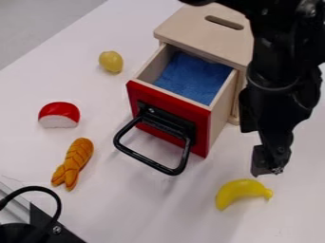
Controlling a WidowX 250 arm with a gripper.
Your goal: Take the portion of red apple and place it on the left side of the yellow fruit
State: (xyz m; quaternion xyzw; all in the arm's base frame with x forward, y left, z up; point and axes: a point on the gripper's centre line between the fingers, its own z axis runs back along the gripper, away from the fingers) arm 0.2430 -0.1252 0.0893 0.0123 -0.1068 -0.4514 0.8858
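The red apple portion (59, 115) lies on the desk (127, 204) well apart from the open drawer (202, 126), probably leaving room to grasp it. The tool (270, 162) hangs near the banana (242, 192); whether wide or narrow, I cannot tell.

The black arm (282, 57) comes in from above and hangs over the white desk (146, 209), well apart from the desk's slanting upper-left edge. Below it, the black gripper (269, 160) points down, near upright, above the desk's surface.
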